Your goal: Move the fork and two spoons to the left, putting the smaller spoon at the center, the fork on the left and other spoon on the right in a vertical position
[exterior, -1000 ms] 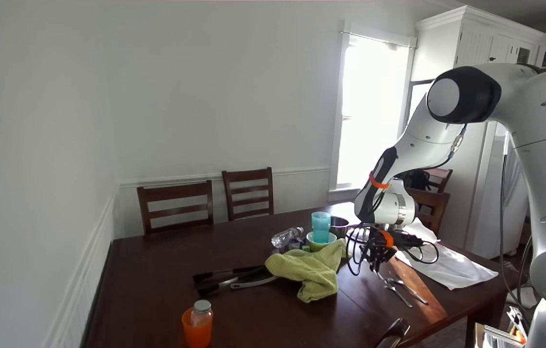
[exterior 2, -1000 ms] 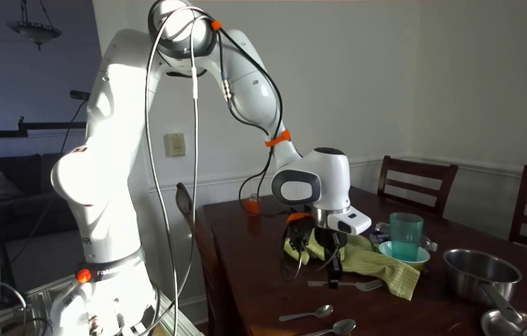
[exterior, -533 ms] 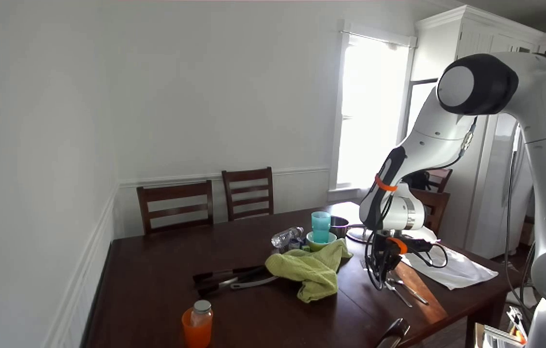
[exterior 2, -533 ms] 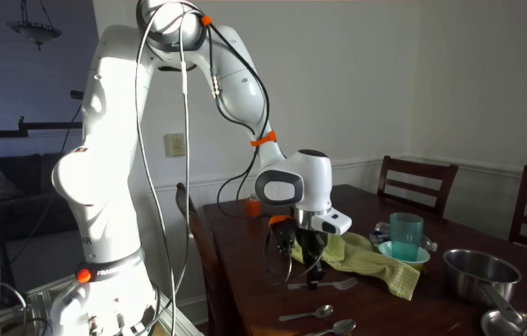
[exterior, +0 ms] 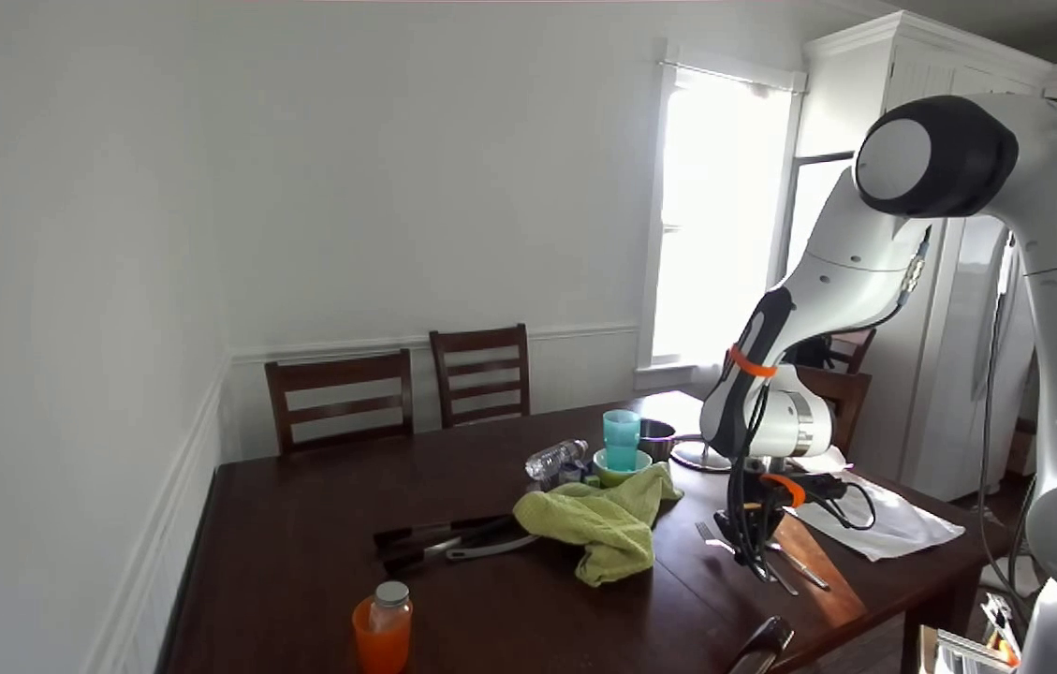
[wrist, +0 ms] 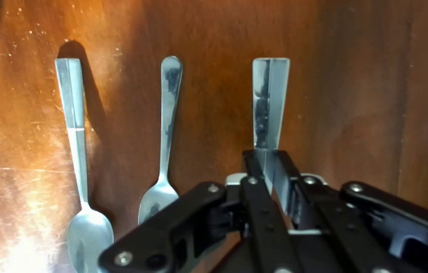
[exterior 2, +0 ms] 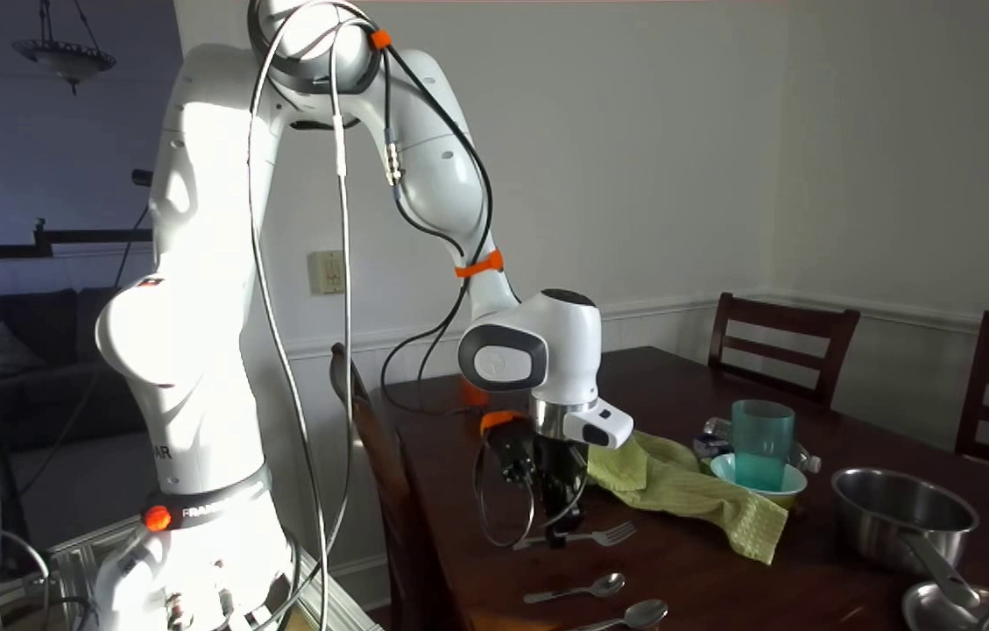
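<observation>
My gripper (wrist: 267,153) is shut on the handle of the silver fork (wrist: 270,91). The handle end sticks out past the fingertips in the wrist view; the tines are hidden there. In an exterior view the fork's tines (exterior 2: 615,533) point away from the arm base, and the fork is level, at or just above the table; I cannot tell which. The smaller spoon (wrist: 168,102) lies on the table beside the fork, its bowl partly covered by the gripper in the wrist view. The larger spoon (wrist: 75,125) lies farther out, about parallel; it also shows in an exterior view (exterior 2: 645,613).
A yellow-green cloth (exterior: 603,524) lies bunched on the dark table. Dark-handled utensils (exterior: 411,534) stick out from under it. A teal cup (exterior: 622,435) in a bowl, a clear bottle (exterior: 549,462) and a steel pot (exterior 2: 888,526) stand near. A white sheet (exterior: 884,534) lies at the edge.
In both exterior views my gripper has moved toward the arm base side, near the smaller spoon, and the fork has travelled with it. The spoons and cloth have stayed in place.
</observation>
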{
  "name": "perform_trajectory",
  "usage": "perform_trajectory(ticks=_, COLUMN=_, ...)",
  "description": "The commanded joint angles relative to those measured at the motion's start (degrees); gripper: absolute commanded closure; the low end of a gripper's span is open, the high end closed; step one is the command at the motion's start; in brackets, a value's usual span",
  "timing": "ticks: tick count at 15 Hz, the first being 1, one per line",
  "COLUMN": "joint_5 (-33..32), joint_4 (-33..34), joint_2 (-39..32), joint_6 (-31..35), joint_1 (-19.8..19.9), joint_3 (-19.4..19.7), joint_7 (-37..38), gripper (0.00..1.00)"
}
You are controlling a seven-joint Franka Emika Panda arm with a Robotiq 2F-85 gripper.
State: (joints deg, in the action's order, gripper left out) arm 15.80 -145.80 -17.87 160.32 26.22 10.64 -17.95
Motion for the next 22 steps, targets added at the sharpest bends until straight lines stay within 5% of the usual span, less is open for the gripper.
perform_trajectory(ticks=1, joint_5=0.1, joint_4=-1.1, joint_2=-0.2, joint_6=2.1, joint_1=1.9, joint_3=-1.1, joint_7=-3.2, gripper=0.96)
perform_trajectory(ticks=13, joint_5=-1.6, joint_4=0.0, joint_2=-6.2, joint_6=6.7, joint_1=3.0, joint_3=-1.9, joint_7=-1.7, gripper=0.96)
perform_trajectory(ticks=14, joint_5=-1.8, joint_4=-0.2, joint_2=-5.8, joint_6=6.7, joint_1=2.7, joint_3=-1.5, joint_7=-1.3, gripper=0.60)
perform_trajectory(ticks=15, joint_5=-1.6, joint_4=-0.3, joint_2=-5.3, joint_6=6.3, joint_1=3.0, joint_3=-1.9, joint_7=-1.6, gripper=0.60)
perform_trajectory(ticks=22, joint_5=-5.3, joint_4=-0.8, joint_2=2.9, joint_6=1.4, joint_1=1.3, joint_3=1.6, joint_7=-1.1, gripper=0.12)
